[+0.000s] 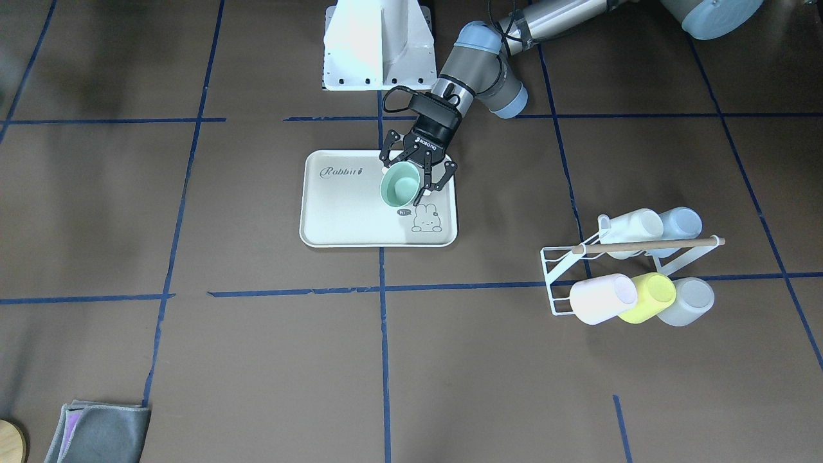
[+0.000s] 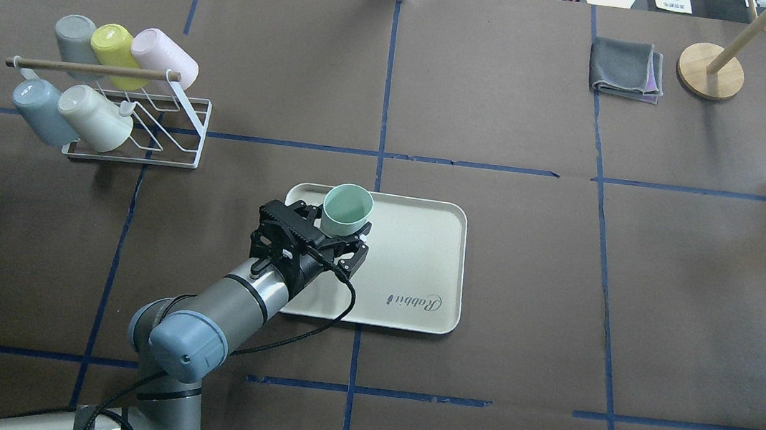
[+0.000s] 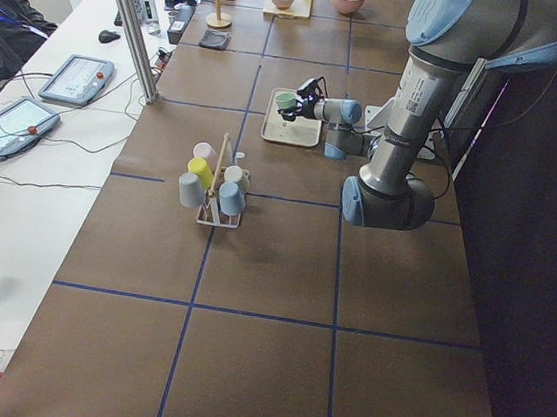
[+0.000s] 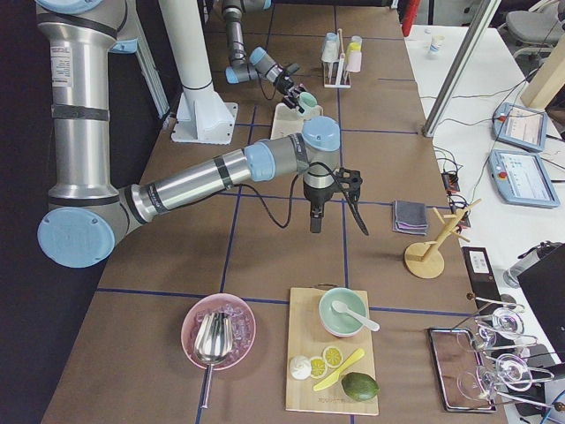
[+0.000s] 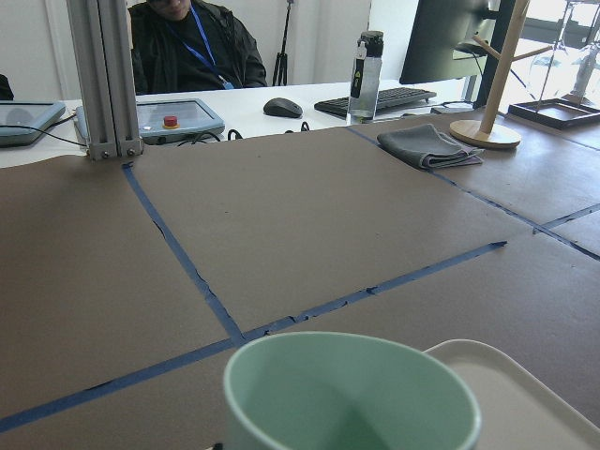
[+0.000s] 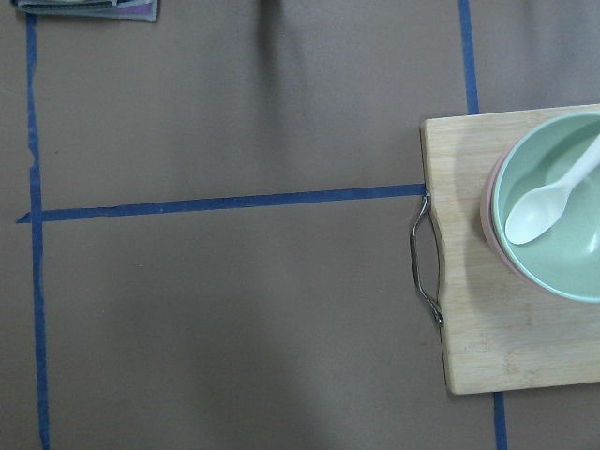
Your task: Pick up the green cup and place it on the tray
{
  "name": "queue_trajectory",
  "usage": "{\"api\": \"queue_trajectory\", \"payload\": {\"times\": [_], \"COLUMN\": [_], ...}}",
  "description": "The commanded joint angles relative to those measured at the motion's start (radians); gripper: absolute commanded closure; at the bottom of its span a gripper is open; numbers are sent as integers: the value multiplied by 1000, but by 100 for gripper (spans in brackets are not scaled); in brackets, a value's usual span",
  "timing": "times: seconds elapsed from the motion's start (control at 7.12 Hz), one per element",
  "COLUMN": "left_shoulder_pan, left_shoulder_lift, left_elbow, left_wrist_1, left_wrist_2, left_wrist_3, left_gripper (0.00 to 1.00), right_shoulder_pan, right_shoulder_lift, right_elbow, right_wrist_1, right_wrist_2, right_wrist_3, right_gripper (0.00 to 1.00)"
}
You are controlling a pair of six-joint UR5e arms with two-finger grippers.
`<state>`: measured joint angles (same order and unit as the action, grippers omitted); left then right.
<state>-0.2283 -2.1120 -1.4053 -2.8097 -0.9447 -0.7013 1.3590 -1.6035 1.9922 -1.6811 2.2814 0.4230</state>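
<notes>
The mint-green cup [image 1: 400, 184] is held above the cream-white "Rabbit" tray [image 1: 347, 218], near the tray's corner on the robot's left. It also shows in the overhead view [image 2: 347, 209] over the tray [image 2: 415, 247]. My left gripper [image 1: 416, 172] is closed on the cup, with its fingers holding it. The left wrist view shows the cup's open mouth [image 5: 352, 394] close below, with the tray's rim [image 5: 525, 394] beside it. My right gripper [image 4: 338, 212] hangs over bare table far from the tray; it is open.
A white wire rack [image 2: 146, 137] with several pastel cups, one yellow [image 2: 113, 47], stands to the tray's left. A folded grey cloth [image 2: 627, 70] and a wooden stand [image 2: 710, 65] are at the far right. A cutting board [image 6: 497, 309] carries a green bowl [image 6: 553, 206].
</notes>
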Motion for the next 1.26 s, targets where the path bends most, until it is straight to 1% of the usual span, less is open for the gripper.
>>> {"api": "queue_trajectory", "payload": {"times": [0.0, 0.14, 0.28, 0.42, 0.56, 0.84, 1.12], "left_shoulder_pan": [1, 4, 7, 10, 14, 14, 14], "left_shoulder_lift": [-41, -92, -95, -97, -97, -98, -97], "left_elbow": [66, 104, 106, 109, 117, 120, 120], "left_wrist_1": [-8, -20, -31, -39, -40, -39, -39], "left_wrist_2": [12, 26, 26, 26, 30, 30, 30], "left_wrist_3": [2, 0, 0, 0, -1, 0, 2], "left_gripper": [65, 65, 65, 63, 57, 22, 2], "right_shoulder_pan": [0, 0, 0, 0, 0, 0, 2], "right_shoulder_lift": [1, -1, 0, 1, 1, 1, 1], "right_elbow": [-7, -7, -12, -15, -15, -15, -13], "right_wrist_1": [0, 0, 0, 1, 1, 1, 1], "right_wrist_2": [0, 1, 1, 0, 0, 0, 1], "right_wrist_3": [-1, 0, -1, -1, -1, 0, 0], "right_gripper": [0, 0, 0, 0, 0, 0, 0]}}
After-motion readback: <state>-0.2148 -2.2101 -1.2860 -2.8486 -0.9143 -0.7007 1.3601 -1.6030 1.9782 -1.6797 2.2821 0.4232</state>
